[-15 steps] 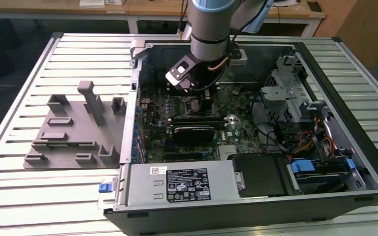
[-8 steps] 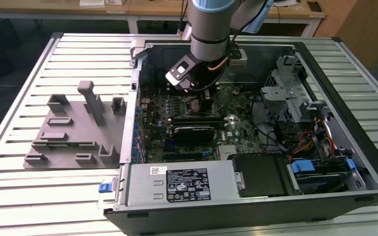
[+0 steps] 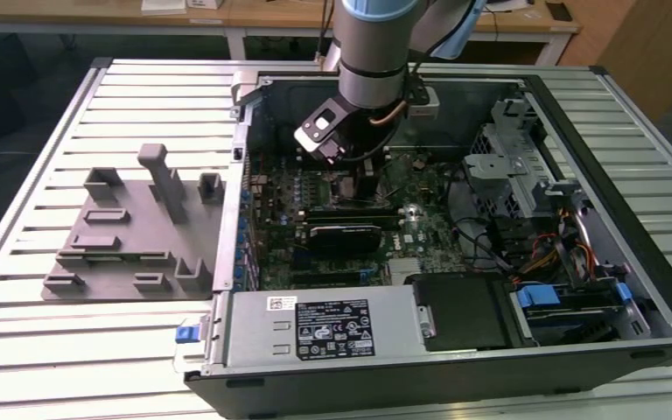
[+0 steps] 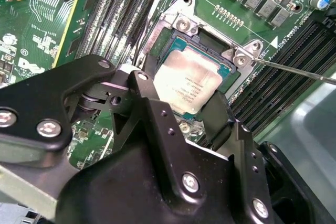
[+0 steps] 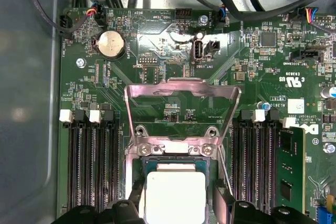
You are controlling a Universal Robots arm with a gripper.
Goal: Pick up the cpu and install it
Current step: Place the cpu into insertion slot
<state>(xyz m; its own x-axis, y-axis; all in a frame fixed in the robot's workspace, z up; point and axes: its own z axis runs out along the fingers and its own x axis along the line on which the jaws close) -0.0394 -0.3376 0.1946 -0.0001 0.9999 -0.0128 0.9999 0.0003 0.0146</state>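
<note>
The cpu is a small square chip with a silver-grey top and a green edge. It lies level over the black socket on the green motherboard, in or just above it. My gripper reaches down inside the open computer case. Its two black fingers are on opposite sides of the cpu, but it is still part open, not shut on the chip. In the first wrist view the cpu sits between the fingertips. In the exterior view the gripper hangs over the board's middle.
The socket's metal load plate stands swung open. A thin lever sticks out beside the socket. Memory slots flank it on both sides. A power supply, cables and a drive cage fill the case. A grey fixture sits on the table.
</note>
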